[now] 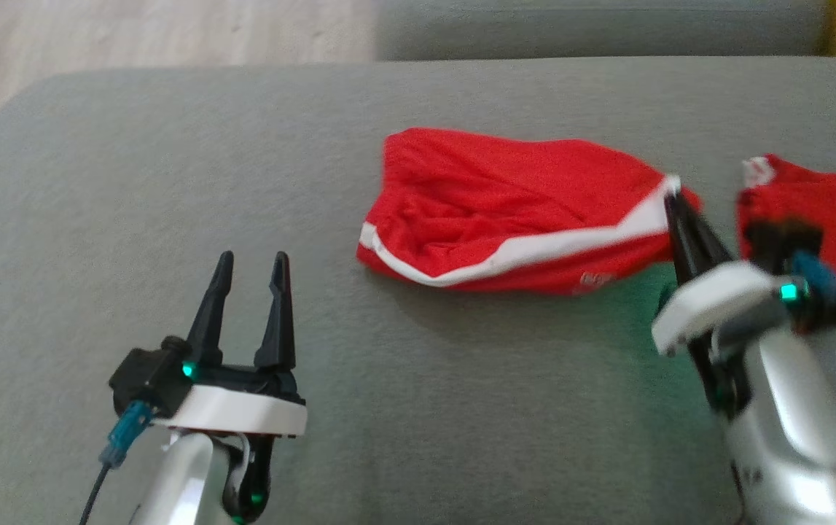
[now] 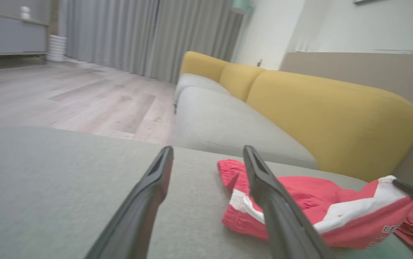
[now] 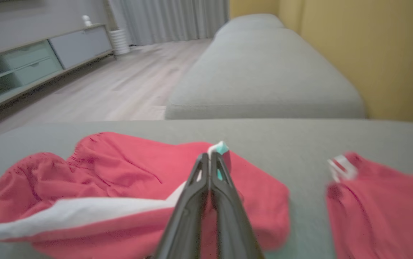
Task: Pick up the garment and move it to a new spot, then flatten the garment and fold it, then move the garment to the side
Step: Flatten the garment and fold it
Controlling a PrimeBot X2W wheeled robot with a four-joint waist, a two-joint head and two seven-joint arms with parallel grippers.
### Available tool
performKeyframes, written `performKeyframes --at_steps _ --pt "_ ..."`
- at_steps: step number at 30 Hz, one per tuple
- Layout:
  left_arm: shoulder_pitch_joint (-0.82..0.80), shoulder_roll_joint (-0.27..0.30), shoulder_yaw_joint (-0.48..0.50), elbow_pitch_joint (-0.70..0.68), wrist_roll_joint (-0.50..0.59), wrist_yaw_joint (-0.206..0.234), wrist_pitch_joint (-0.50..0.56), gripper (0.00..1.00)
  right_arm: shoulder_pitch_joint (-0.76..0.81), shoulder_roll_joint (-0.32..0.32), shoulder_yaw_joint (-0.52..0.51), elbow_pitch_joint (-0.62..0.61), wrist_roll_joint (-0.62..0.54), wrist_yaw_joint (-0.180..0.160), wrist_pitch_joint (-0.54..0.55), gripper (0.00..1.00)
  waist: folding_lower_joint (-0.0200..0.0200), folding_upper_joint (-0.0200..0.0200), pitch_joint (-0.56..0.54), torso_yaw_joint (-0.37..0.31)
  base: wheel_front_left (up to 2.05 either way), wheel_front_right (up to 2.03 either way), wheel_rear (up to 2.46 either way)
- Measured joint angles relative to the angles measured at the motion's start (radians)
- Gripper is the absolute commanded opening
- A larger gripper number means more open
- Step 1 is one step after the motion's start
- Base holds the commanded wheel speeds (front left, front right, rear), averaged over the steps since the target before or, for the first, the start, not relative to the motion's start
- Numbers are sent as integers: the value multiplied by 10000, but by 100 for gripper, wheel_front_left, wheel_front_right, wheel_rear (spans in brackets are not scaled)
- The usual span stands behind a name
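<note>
A red garment [image 1: 505, 211] with a white stripe lies crumpled on a wide grey cushion [image 1: 170, 182]. It sits on the right half of the cushion, nearer the cushion's far edge than its near one. Its gathered waistband end points toward the cushion's left side. The white stripe runs along the side nearest the cushion's front and climbs to a corner toward the cushion's right. That corner is lifted a little off the cushion, while the rest of the cloth rests on it.

The right tool [image 1: 674, 200] is clenched on that raised, white-edged corner. In the right wrist view its two dark fingers press together with a tip of white trim poking out between them. Its arm comes in over the cushion's near right corner.

The left tool [image 1: 254, 257] is released, its two fingers spread with nothing between them. It hangs over the bare near left part of the cushion, well apart from the cloth.

A second red piece of cloth [image 1: 818, 197] with a bit of white trim lies at the cushion's right edge. A strip of grey shows between the two, and it cannot be told whether they are joined.

Past the cushion's far edge stands another grey seat [image 3: 264, 72] with a yellow backrest [image 2: 328, 118]. A pale wood floor [image 1: 133, 33] shows off the cushion's far left corner.
</note>
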Motion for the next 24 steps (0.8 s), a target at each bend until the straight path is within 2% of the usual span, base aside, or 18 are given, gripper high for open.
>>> performKeyframes --at_steps 6,11,12,13,17,24 --pt "12 13 215 -52 96 -2 0 100 2499 525 -1047 -2038 -309 0 514 0 0 0 -383 -1106 0 0 0" --pt "14 10 209 -63 100 -2 0 100 3777 725 -1335 -2840 -395 0 895 0 0 0 -603 -1941 0 0 0" --pt "14 10 194 -63 100 -2 0 100 3843 752 -1407 -2855 -491 0 895 67 0 0 -606 -2008 0 0 0" --pt "12 8 167 -65 100 -2 0 100 3878 759 -1486 -2859 -500 0 892 100 0 0 -591 -2035 0 0 0" --pt "12 10 13 -69 100 -2 2 100 3925 759 -1639 -2920 -453 0 554 100 2 0 -532 -1964 0 0 0" --pt "14 94 -159 -77 96 -2 0 100 3632 765 -1352 -3450 -468 0 -1085 100 2 0 -520 -1583 0 0 0"
